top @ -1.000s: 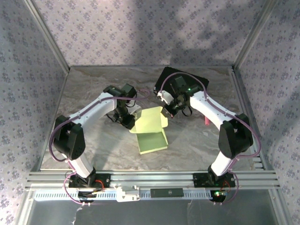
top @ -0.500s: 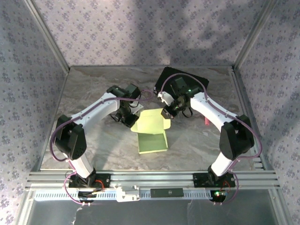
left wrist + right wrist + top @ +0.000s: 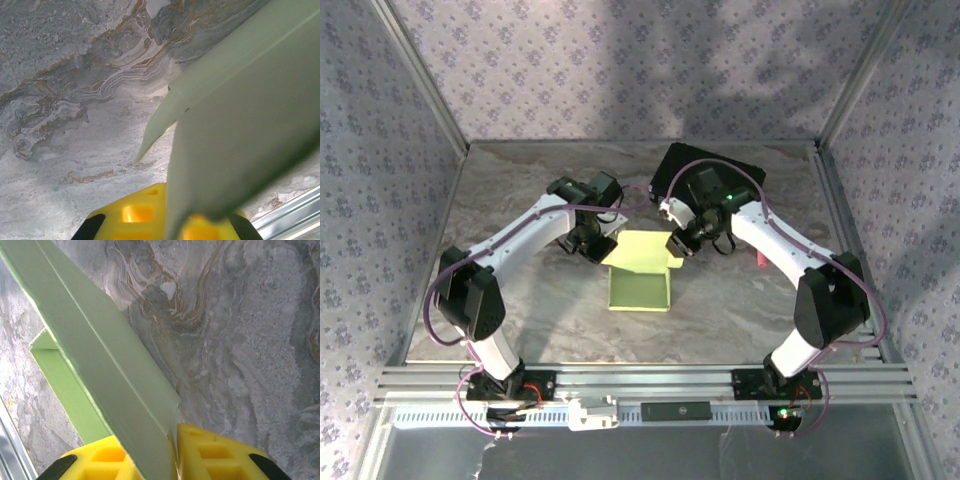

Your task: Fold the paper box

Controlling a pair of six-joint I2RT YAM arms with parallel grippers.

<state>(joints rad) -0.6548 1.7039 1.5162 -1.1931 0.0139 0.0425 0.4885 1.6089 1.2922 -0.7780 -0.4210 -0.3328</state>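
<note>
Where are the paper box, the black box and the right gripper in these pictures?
paper box [image 3: 640, 292]: top external view, on its near panel.
black box [image 3: 750, 172]: top external view, on its right corner.
right gripper [image 3: 172, 450]: right wrist view, midway between its fingertips, at the card's edge.

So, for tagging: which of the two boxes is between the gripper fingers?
The pale green paper box, mid-table: its card runs between the fingers of the left gripper and right gripper. The black box lies behind the right arm.
</note>
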